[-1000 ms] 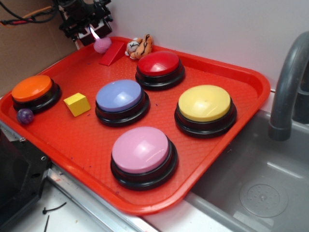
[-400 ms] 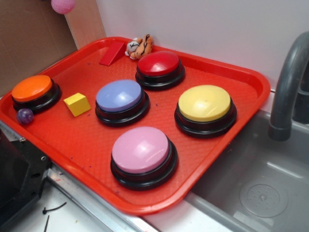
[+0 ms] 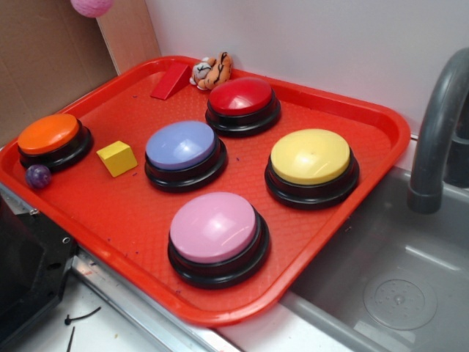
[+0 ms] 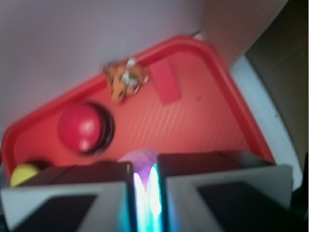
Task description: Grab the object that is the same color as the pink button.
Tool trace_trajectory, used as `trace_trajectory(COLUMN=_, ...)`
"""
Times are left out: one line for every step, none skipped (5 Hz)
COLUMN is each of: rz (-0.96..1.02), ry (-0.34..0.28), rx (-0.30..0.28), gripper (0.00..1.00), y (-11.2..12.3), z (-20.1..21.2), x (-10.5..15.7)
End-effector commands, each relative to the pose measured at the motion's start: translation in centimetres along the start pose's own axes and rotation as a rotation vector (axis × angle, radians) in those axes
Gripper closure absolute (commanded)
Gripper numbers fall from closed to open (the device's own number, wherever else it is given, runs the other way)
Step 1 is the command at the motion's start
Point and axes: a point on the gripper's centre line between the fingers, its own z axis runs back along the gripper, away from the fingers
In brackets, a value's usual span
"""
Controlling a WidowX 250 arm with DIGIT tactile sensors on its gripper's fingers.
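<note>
Evidently the pincer (image 4: pixel 146 193) was clamped on the pink fuzzy ball (image 3: pixel 91 6), lifted at eleven o'clock above the red tray (image 3: pixel 381 121), matching the pink button (image 3: pixel 215 227).

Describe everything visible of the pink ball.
The pink ball is small, round and fuzzy-looking, paler than the pink button. In the exterior view it hangs at the top edge, cropped, high above the tray's far left corner, touching nothing there. The blurred wrist view shows only its top, a pink sliver, clamped in the gripper.
</note>
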Motion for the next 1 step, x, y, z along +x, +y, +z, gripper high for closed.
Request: trace_trajectory(rz=-0.228, ry=0.059, rx=0.015, gripper=1.00, y=-2.09, z=3.44, x=-1.42)
